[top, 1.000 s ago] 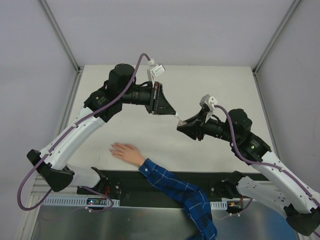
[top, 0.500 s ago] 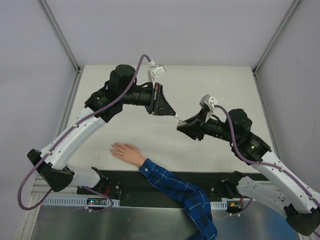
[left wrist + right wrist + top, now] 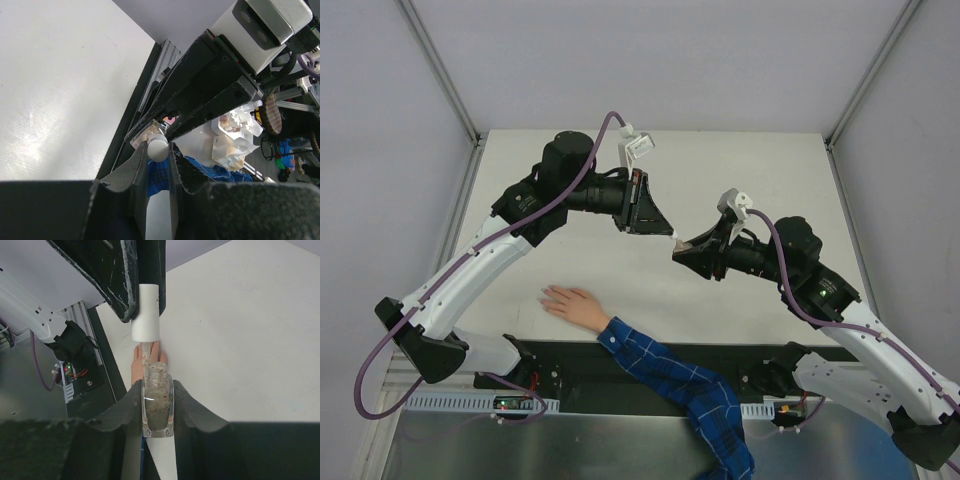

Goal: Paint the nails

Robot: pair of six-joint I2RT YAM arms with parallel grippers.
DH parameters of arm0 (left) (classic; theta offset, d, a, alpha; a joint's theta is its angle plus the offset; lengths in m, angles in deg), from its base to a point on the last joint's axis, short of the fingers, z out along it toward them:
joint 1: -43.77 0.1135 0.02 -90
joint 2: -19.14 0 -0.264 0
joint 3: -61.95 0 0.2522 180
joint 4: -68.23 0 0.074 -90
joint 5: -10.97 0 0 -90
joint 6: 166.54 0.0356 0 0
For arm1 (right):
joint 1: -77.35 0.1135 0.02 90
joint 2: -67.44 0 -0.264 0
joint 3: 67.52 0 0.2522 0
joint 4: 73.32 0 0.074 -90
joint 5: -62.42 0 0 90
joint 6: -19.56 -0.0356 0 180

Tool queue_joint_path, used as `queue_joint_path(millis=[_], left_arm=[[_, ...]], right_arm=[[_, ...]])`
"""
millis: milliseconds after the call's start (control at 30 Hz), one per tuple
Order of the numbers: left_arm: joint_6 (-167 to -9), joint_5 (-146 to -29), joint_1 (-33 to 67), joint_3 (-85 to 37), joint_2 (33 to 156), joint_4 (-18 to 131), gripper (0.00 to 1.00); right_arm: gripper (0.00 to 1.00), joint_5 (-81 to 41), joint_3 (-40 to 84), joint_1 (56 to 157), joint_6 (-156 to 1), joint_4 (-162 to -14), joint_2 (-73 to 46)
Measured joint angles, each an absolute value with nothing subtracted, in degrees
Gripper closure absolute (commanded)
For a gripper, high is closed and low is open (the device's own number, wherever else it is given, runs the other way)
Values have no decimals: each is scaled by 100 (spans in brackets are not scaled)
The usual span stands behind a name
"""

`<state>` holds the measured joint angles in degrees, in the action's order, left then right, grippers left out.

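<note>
A pale hand [image 3: 570, 303] with a blue plaid sleeve [image 3: 670, 385] lies flat near the table's front edge. Its nails are too small to make out. My right gripper [image 3: 685, 248] [image 3: 158, 387] is shut on a small clear bottle [image 3: 158, 402] of speckled polish, held in the air. My left gripper [image 3: 658, 226] [image 3: 159, 150] is shut on the bottle's white cap [image 3: 146, 312] [image 3: 158, 147]. The cap is lifted off the neck and its brush stem [image 3: 144, 351] still reaches into the bottle. The hand shows behind the bottle in the right wrist view [image 3: 136, 365].
The white table [image 3: 750, 170] is bordered by a black strip [image 3: 570, 362] at the near edge, where the sleeve crosses. Grey enclosure walls and metal posts [image 3: 440, 70] stand at the back and sides. Both arms meet above the table's middle.
The left wrist has shifted slightly right and turned a little, and the right gripper has stayed still. Cap and bottle stay held together; the hand has not moved.
</note>
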<state>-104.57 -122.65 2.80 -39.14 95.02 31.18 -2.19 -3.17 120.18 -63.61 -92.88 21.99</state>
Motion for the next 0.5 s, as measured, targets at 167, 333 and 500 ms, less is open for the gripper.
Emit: queue_joint_path(millis=[167,333,500], left_arm=[[-10440,-12245,250,-3908,9502,3107,100],[-10425,-12175,250,-3910,9502,3094,100],[-10405,-12048,250,-3962,9504,2956,100]], right_arm=[[100,-210,-317,12018,-6361,-9290,2199],[100,-180,-317,12018,-6363,-9288,2199],[100,-127,-317,12018,-6363,-9288,2199]])
